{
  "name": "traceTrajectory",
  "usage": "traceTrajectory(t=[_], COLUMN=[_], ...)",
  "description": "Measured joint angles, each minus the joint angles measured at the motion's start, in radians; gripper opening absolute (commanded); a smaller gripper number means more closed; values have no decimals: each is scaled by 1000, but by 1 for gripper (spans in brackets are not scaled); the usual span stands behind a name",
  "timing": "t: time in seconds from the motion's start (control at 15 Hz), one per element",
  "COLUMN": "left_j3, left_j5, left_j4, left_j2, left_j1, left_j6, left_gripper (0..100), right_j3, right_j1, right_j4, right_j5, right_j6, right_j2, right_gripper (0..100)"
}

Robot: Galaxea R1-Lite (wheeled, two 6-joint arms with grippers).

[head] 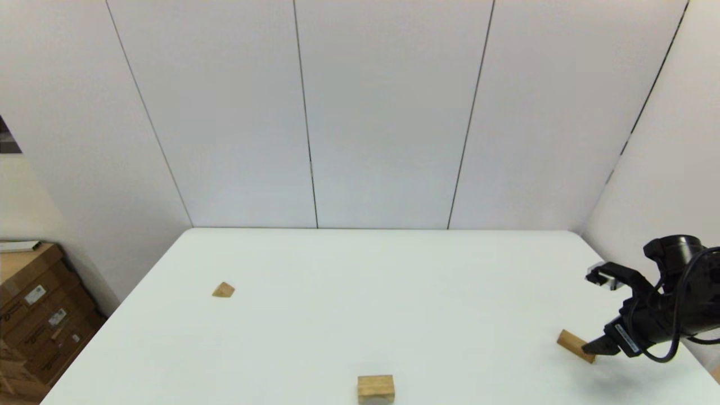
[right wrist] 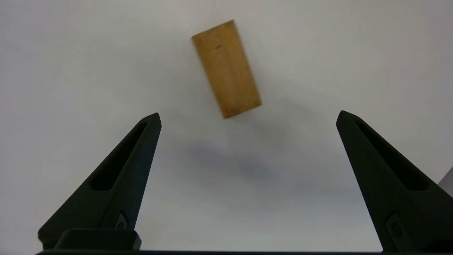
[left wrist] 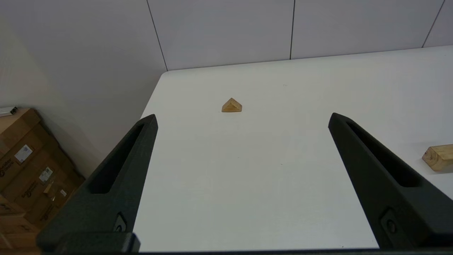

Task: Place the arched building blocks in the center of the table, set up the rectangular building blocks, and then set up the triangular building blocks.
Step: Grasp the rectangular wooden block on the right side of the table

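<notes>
We find no readable text; the cardboard boxes (left wrist: 32, 170) beside the left claw carry white labels too small to make out.

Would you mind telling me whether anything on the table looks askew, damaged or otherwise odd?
Nothing looks damaged or spilled. The rectangular block lies at an angle to the table edges beside the open right gripper; the other two blocks simply lie apart.

Pale panelled walls (head: 382, 112); cardboard boxes (head: 39, 320) at left.
</notes>
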Motion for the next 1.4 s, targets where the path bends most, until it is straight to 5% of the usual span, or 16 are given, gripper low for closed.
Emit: traceTrajectory(t=[1.27, 1.33, 1.4], left_j3=[0, 0, 0], left_j5=[1, 1, 1], left_j4=[0, 0, 0], left_j2=[0, 0, 0], left_j1=[0, 0, 0], left_j6=[0, 0, 0], left_gripper=[100, 100, 100], right_j3=[-41, -44, -45], right_j1=[79, 80, 80], right_j4=[0, 0, 2], right_j5=[-2, -2, -2], right_j6=[2, 2, 1], right_j2=[124, 124, 123], right_gripper=[0, 100, 100])
